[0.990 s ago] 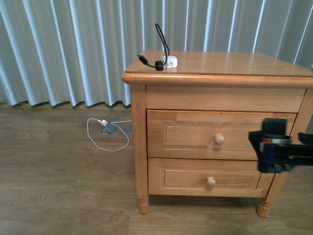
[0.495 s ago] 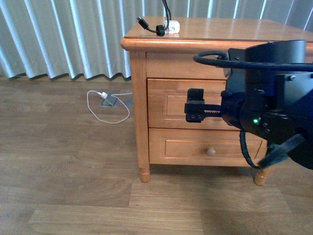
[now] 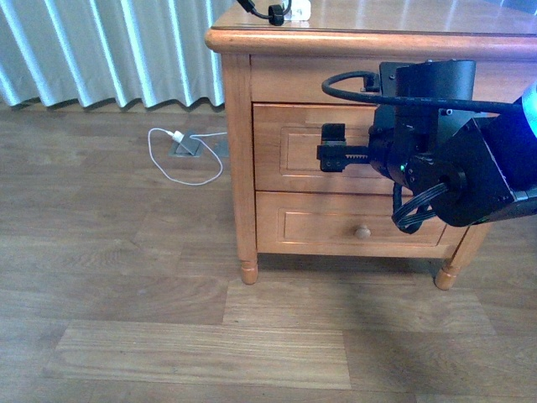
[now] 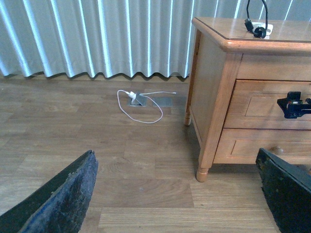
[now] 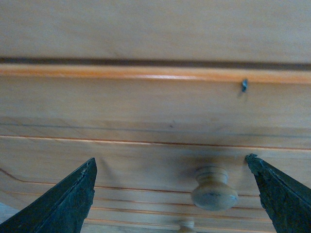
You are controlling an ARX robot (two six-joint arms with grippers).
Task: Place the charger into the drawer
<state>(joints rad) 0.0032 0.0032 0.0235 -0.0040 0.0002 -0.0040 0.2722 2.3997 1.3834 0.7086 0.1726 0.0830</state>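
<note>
Status: task at an early stage. Of 3 steps judged needed (open, load, close), 0 are done.

- Charger [image 3: 284, 10] lies on the top of the nightstand [image 3: 237, 151], near its front left corner, black cable looped upward. Neither arm touches it.
- Drawer [image 3: 289, 149], the upper of 2, is shut; front flush with the frame.
- Right gripper [image 3: 334, 153] hangs in front of the upper drawer front. In the right wrist view its fingers [image 5: 63, 204] are spread wide and hold nothing; the knob [image 5: 214, 189] sits between them, nearer 1 side. Contact with the knob: cannot tell, looks apart.
- Left gripper [image 4: 175, 160] is spread wide, empty, over bare floor [image 4: 121, 160], well apart from the nightstand.

Judgement: step in hand is the approach to the knob. Left to do: grip and pull, fetch the charger, place it inside, push shut.

Containers: the upper drawer and the lower drawer [image 3: 319, 225] are both closed, so their contents are hidden. A separate thin white cable [image 3: 180, 164] lies on the floor by the curtain; not the task item.
</note>
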